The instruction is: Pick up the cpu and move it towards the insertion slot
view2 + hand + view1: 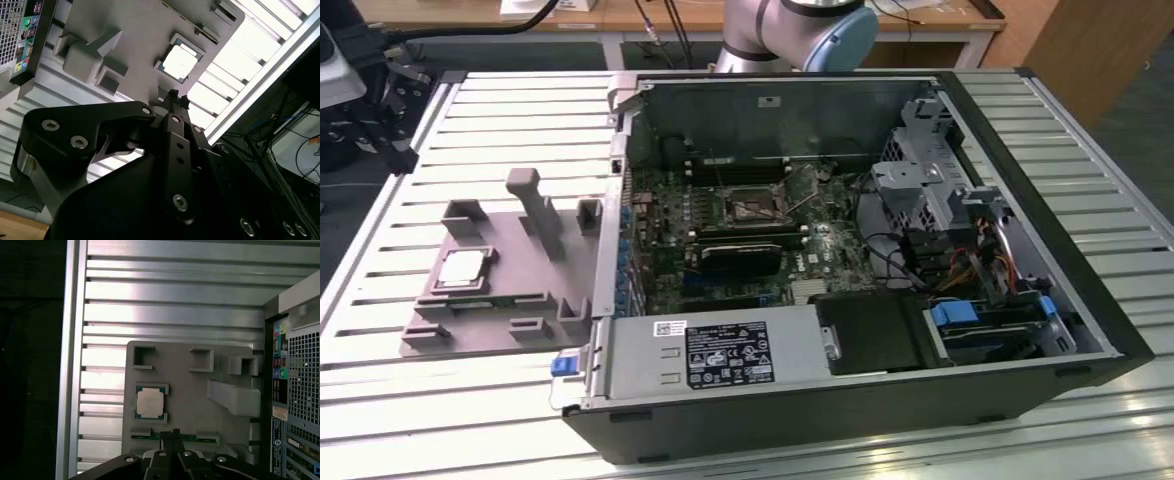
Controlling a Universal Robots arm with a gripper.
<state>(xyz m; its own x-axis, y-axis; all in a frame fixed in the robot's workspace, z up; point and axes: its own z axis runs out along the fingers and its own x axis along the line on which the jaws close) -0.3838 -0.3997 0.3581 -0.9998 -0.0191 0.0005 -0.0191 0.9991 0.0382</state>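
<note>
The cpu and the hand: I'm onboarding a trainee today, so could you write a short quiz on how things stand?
1. True or false: the hand holds the cpu.
2. The cpu lies on: A) the grey fixture plate; B) the slatted table; C) the power supply.
3. Fill in: the insertion slot sits on the ___ inside the computer case.
Key: 1 false; 2 A; 3 motherboard.

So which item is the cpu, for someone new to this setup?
On the slatted table, find the open computer case; a grey plastic plate lies beside it on the exterior view's left. The cpu is the small flat square on that plate, the only shiny silver piece with a thin green rim among grey raised blocks.
</note>
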